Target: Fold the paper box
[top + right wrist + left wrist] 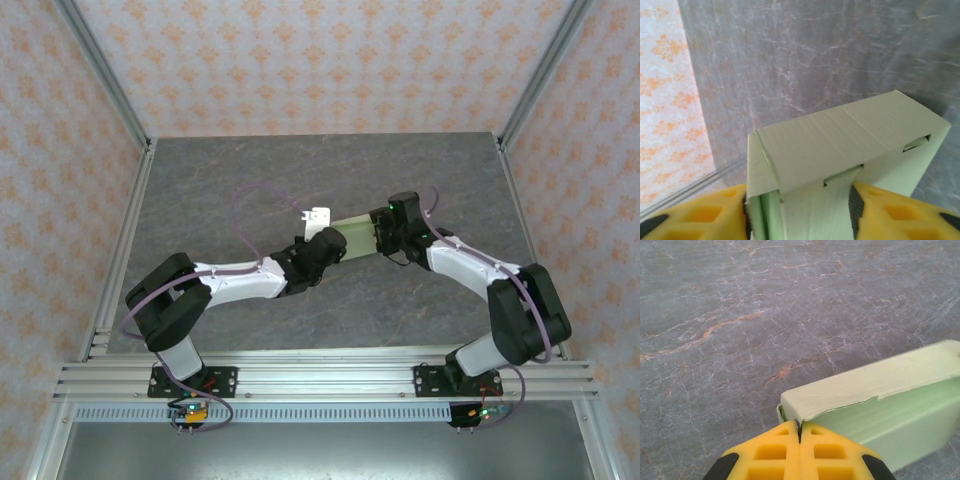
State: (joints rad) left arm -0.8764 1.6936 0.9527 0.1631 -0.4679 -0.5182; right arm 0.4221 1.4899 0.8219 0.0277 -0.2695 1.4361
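Left hand [799, 424], closed, seemingly pinches the paper box [880, 405]; right hand [799, 194] straddles it, grip unclear.

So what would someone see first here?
The pale green paper box, right between the two robot arms that meet over the middle of the grey table. The left gripper is pinched shut at one corner of it, and the right gripper has yellow fingers either side of its other end.
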